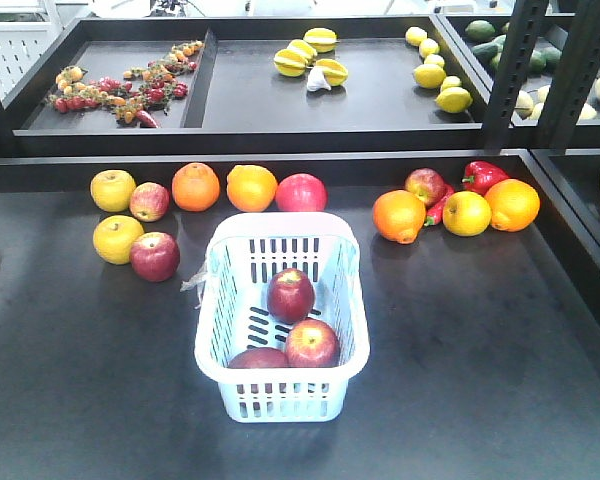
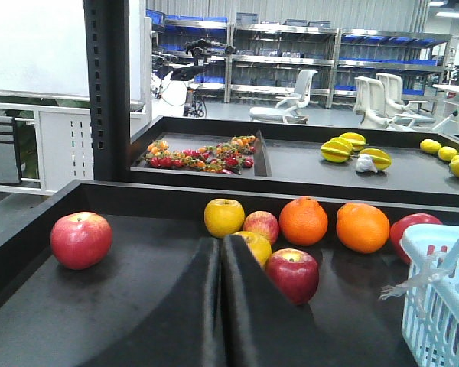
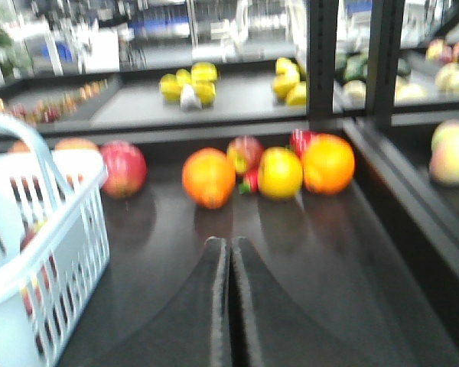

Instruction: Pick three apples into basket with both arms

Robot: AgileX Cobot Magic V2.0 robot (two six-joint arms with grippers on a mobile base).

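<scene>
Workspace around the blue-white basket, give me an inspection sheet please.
Surface: dark shelf top, no spills seen.
Job's things: basket holds three red apples.
Clutter: loose apples, oranges and a red pepper behind the basket.
End effectors: left end effector shut, empty; right end effector shut, empty.
Cables: nothing seen.
Surroundings: upper bins of produce, black uprights.

The left gripper has its two dark fingers pressed together, holding nothing. The right gripper likewise has its fingers closed against each other, empty. Neither arm shows in the front view.
</scene>
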